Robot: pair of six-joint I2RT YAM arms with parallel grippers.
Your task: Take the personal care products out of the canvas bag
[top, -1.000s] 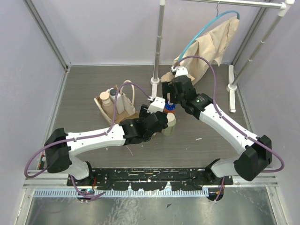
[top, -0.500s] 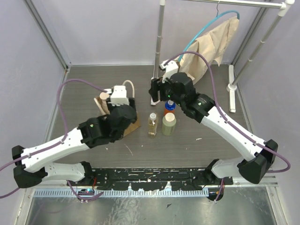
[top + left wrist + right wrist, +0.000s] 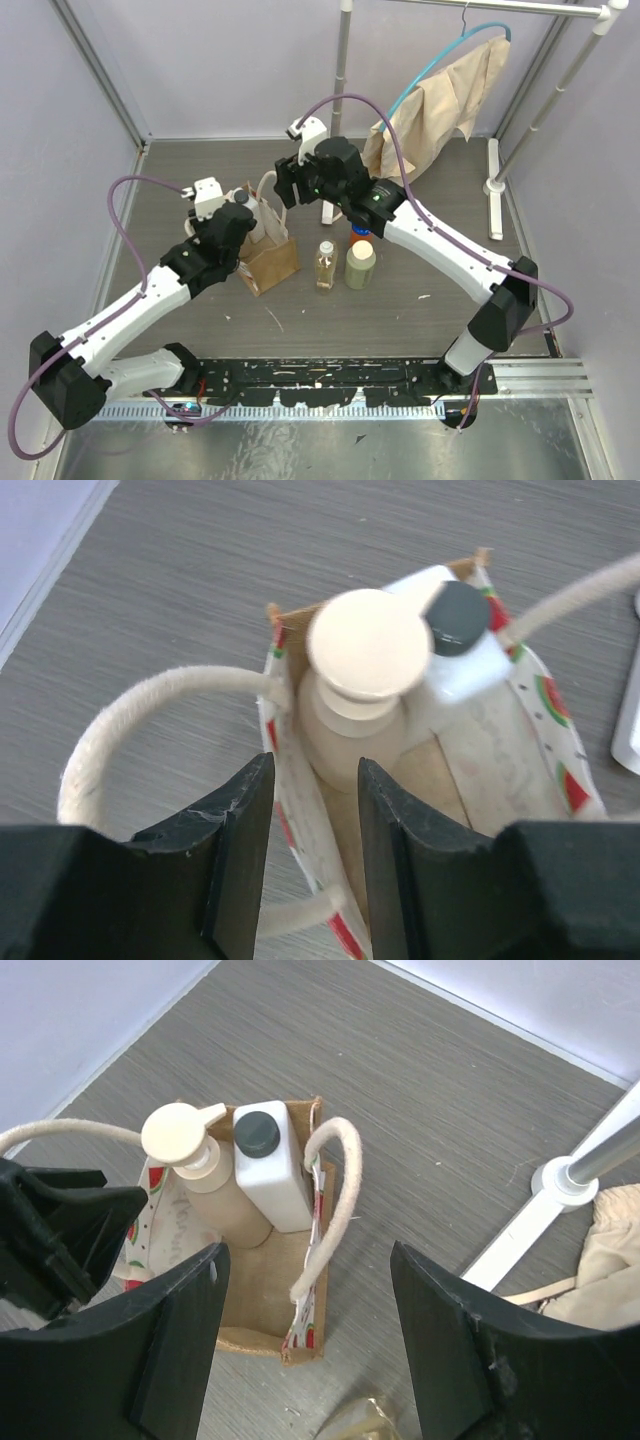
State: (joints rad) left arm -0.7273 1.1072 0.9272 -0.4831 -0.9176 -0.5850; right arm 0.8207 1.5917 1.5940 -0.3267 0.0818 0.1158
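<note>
The canvas bag (image 3: 270,262) is standing upright on the table (image 3: 450,270), left of centre, its mouth gaping open. Two of the personal care products are sitting inside it, side by side and touching: the tan bottle (image 3: 368,645), whose round peach cap is rising above the rim, and the white bottle (image 3: 268,1175), flat-sided with a dark cap. The bag's cream handles (image 3: 335,1190) are looping out on either side. Just to the right of the bag, out on the table, the amber bottle (image 3: 325,265) and the olive-green bottle (image 3: 360,265) are standing upright close together; a small orange thing with a blue top (image 3: 360,235) is standing just behind the olive-green one.

I am holding my left claw (image 3: 305,850) over the bag's edge nearest the tan bottle. Its fingers are standing narrowly apart, one outside the wall above a handle loop, the other over the inside. The gap is showing wider than the wall, so I am pinching nothing, and the tan bottle is sitting just beyond the fingertips. I am hovering my right claw (image 3: 310,1340) above the bag's other side, fingers spread wide and gripping nothing, with both bottles in the bag showing between them.

Further out, a white rack pole (image 3: 340,100) is rising behind the bag, and a beige cloth (image 3: 445,105) is hanging from a teal hanger (image 3: 440,55) at the far right.
</note>
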